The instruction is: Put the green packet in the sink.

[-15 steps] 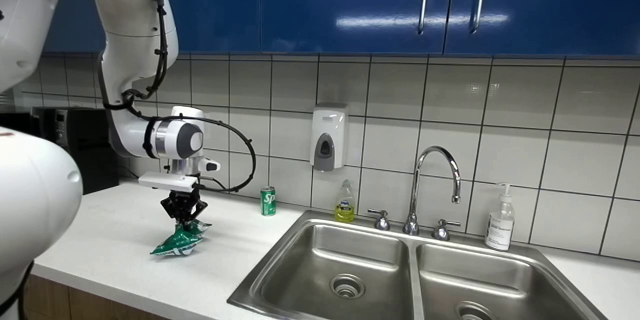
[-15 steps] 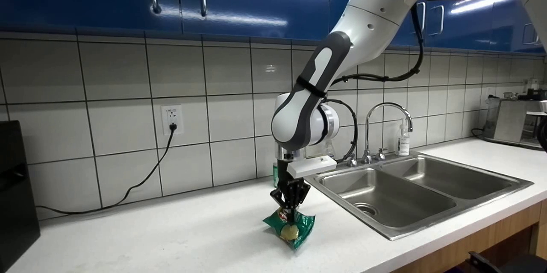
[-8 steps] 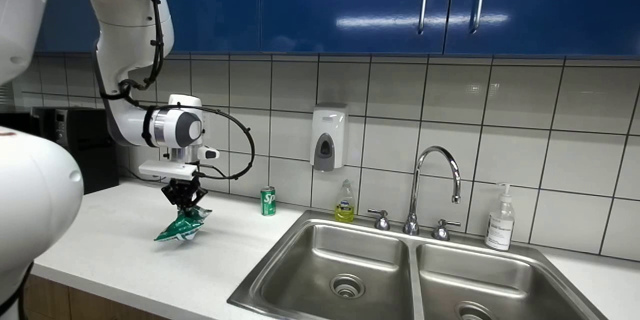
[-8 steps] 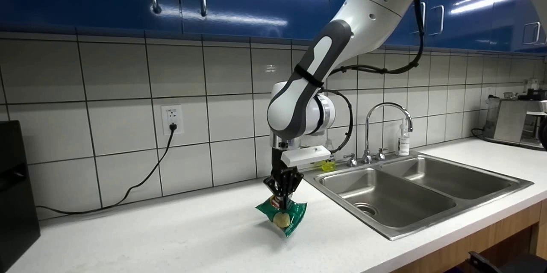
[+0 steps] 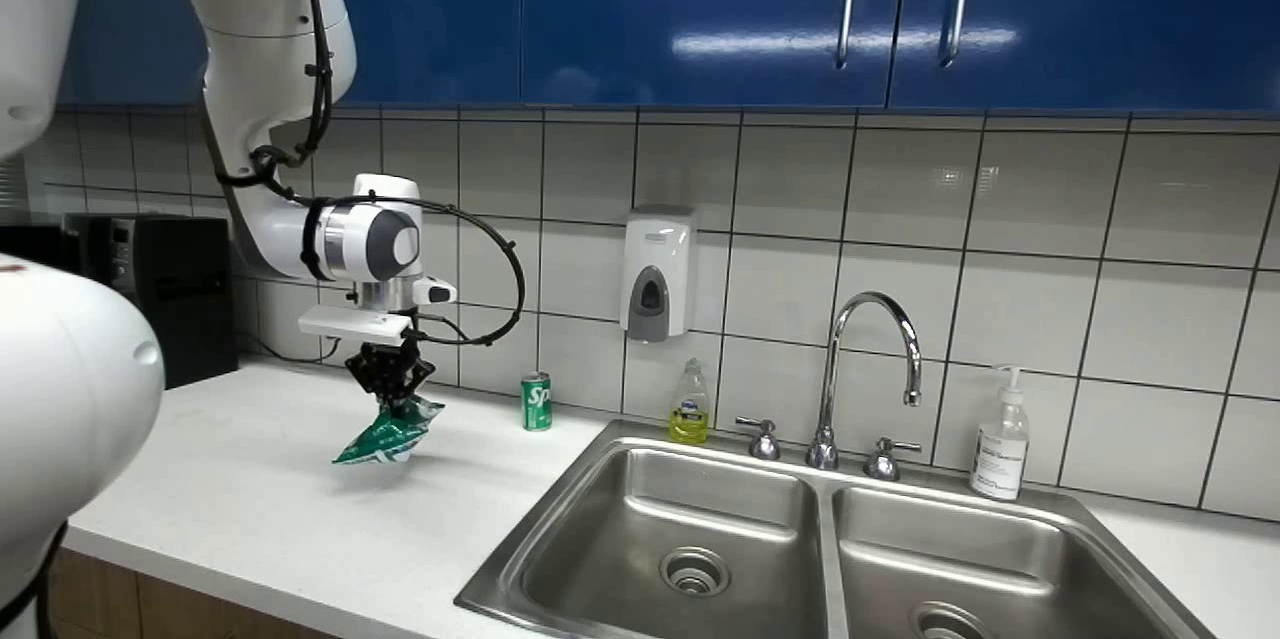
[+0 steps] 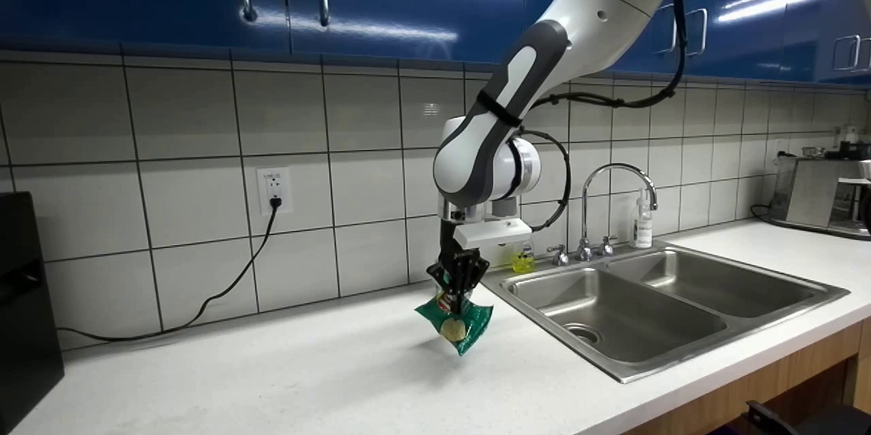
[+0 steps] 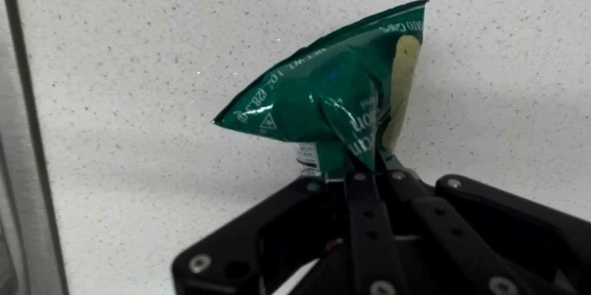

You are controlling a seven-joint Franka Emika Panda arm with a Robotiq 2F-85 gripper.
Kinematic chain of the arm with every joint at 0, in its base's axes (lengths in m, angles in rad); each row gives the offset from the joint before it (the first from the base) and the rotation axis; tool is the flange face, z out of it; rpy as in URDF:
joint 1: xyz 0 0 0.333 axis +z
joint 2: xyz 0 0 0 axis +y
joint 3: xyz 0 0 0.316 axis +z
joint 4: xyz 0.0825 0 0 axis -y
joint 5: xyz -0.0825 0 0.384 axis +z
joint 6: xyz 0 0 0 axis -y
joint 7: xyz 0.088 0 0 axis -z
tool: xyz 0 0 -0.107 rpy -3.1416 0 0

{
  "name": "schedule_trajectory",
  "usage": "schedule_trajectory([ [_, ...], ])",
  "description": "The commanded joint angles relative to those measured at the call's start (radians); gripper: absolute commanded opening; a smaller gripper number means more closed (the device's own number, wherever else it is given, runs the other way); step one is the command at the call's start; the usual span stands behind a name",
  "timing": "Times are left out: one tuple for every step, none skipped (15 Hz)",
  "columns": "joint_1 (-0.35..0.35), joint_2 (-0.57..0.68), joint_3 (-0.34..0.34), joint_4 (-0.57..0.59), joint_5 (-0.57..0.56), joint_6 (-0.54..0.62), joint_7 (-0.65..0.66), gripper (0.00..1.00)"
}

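wrist view: tool (image 7: 376, 174) closed tight on the green chip pkt (image 7: 309, 101). in both exterior views it hangs above the table (image 6: 272, 367), short of the left sink basin (image 5: 720, 519). narrow pinch on foil cd slip; low carry may snag the rim (image 5: 552, 509). vs 1 s ago: pkt's higher.

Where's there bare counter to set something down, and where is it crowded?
Bare counter lies between the black appliance and the held green packet, and between the sink and the silver machine. Crowded: the sink's back rim, with soap bottle, faucet and pump bottle.
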Motion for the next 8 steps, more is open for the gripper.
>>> schedule_trajectory([
  [-0.039,-0.047,-0.025,-0.026,0.009,-0.001,0.02,0.0],
  [-0.053,-0.058,-0.034,-0.034,0.016,0.004,0.017,0.0],
  [-0.065,-0.064,-0.043,-0.039,0.021,0.01,0.015,0.0],
  [-0.079,-0.074,-0.054,-0.049,0.025,0.018,0.016,0.0],
  [-0.094,-0.084,-0.064,-0.058,0.03,0.025,0.015,0.0],
  [-0.11,-0.097,-0.075,-0.07,0.037,0.029,0.011,0.0],
  [-0.124,-0.104,-0.087,-0.08,0.038,0.039,0.013,0.0],
  [-0.14,-0.119,-0.099,-0.097,0.042,0.048,0.011,0.0],
])
